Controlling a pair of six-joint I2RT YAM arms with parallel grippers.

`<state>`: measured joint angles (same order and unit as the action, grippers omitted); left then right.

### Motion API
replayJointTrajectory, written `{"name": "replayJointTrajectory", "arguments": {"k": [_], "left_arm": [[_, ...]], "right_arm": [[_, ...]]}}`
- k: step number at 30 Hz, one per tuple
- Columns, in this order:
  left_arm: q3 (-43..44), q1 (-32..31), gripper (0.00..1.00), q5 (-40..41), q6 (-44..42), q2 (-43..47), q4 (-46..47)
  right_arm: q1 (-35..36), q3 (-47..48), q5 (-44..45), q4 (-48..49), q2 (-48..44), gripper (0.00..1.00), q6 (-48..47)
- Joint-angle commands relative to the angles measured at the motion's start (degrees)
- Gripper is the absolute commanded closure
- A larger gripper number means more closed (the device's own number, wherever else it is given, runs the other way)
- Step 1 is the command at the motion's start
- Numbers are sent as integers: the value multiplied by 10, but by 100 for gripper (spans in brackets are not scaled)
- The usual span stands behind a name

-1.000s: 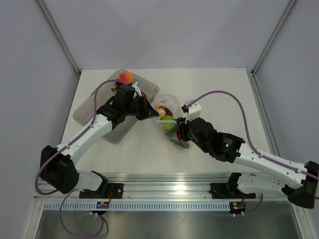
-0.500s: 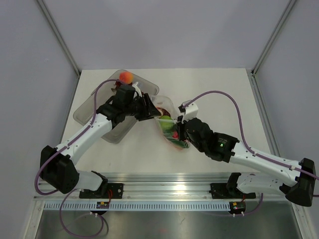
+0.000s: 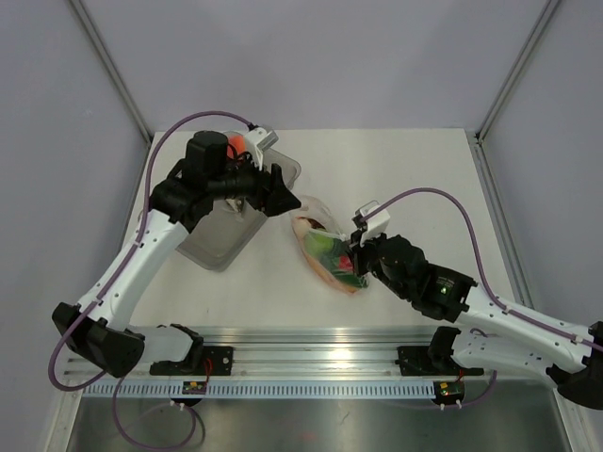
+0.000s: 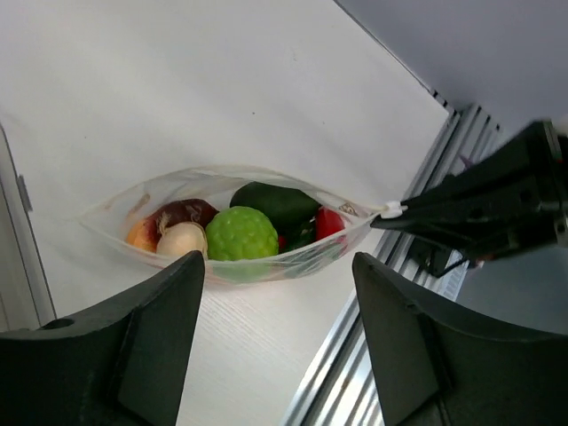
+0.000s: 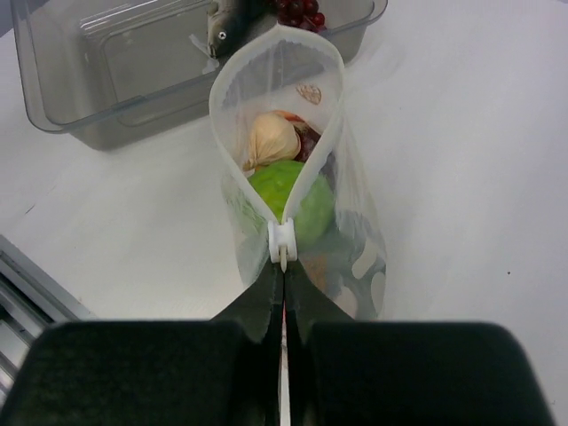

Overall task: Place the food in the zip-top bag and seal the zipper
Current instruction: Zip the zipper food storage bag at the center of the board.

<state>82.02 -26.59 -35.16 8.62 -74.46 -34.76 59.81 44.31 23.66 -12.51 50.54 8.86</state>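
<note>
The zip-top bag (image 3: 325, 250) is held upright by my right gripper, its mouth gaping (image 5: 277, 98). Inside it are the food pieces: a light-green lime (image 4: 241, 232), a dark-green cucumber (image 4: 280, 202), a red chili (image 4: 330, 222) and a pale beige piece (image 5: 271, 138). My right gripper (image 5: 284, 271) is shut on the zipper strip just behind its white slider (image 5: 282, 241), at the bag's near end (image 3: 356, 252). My left gripper (image 3: 281, 196) hangs open above the table between tray and bag, its fingers (image 4: 133, 346) wide apart and holding nothing. Dark-red grapes (image 5: 300, 11) lie in the tray.
The clear grey tray (image 3: 219, 243) stands left of the bag, with a peach (image 3: 236, 142) at its far rim behind my left wrist and a grey item (image 5: 226, 27) inside. An aluminium rail (image 3: 301, 334) runs along the table's near edge.
My left gripper opened, let go of the bag's mouth, and lifted back toward the tray. My right gripper closed on the zipper end, and the bag slid slightly nearer.
</note>
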Motion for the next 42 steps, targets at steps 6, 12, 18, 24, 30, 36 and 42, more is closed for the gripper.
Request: {"name": "replayJointTrajectory", "arguments": {"k": [6, 12, 18, 24, 30, 36, 42], "left_arm": [[-84, -9, 27, -162, -167, 80, 166], [-63, -43, 31, -234, -226, 41, 167], [-33, -89, 34, -235, -307, -10, 146], [4, -121, 35, -253, -374, -68, 116], [64, -143, 40, -286, -423, -132, 32], [138, -154, 42, -329, -526, -202, -119], [126, -135, 43, -313, -541, -181, -149]], "right_arm": [[-4, -4, -40, 36, -28, 100, -53], [-5, -23, -56, 51, -63, 100, -74], [-5, -34, -70, 50, -95, 100, -75], [-5, -32, -81, 40, -101, 100, -75], [-5, -31, -89, 38, -99, 100, -74], [-5, -27, -91, 29, -98, 100, -76], [-5, -21, -82, 11, -101, 100, -80]]}}
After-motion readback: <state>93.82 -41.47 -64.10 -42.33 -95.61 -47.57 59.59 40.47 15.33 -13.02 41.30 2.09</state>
